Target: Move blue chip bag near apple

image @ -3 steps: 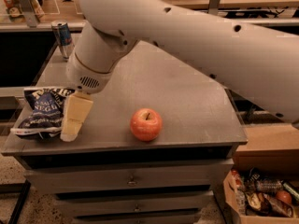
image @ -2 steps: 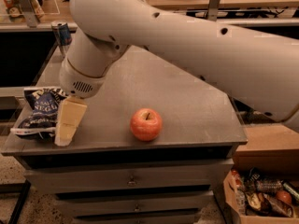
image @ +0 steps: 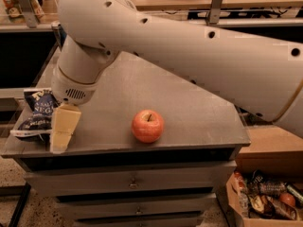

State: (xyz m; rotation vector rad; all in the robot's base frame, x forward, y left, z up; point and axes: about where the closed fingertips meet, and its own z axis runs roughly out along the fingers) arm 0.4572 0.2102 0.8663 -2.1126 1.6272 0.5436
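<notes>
The blue chip bag [image: 37,115] lies crumpled at the left front corner of the grey table [image: 189,117], dark navy with white lettering. The apple [image: 147,126] stands near the front edge, well to the right of the bag. My gripper [image: 60,130] hangs from the big white arm [image: 156,41], its cream finger [image: 63,126] pointing down right beside the bag's right edge and partly covering it. The second finger is hidden behind the first.
A tall blue-and-silver can [image: 57,32] stands at the back left, mostly hidden by the arm. Drawers [image: 135,183] sit under the tabletop. A cardboard box [image: 265,205] of snacks stands on the floor at the right. Shelves run behind.
The arm has swung left and lower, bringing the gripper from the bag's right side closer over its right edge. The bag and apple have not moved.
</notes>
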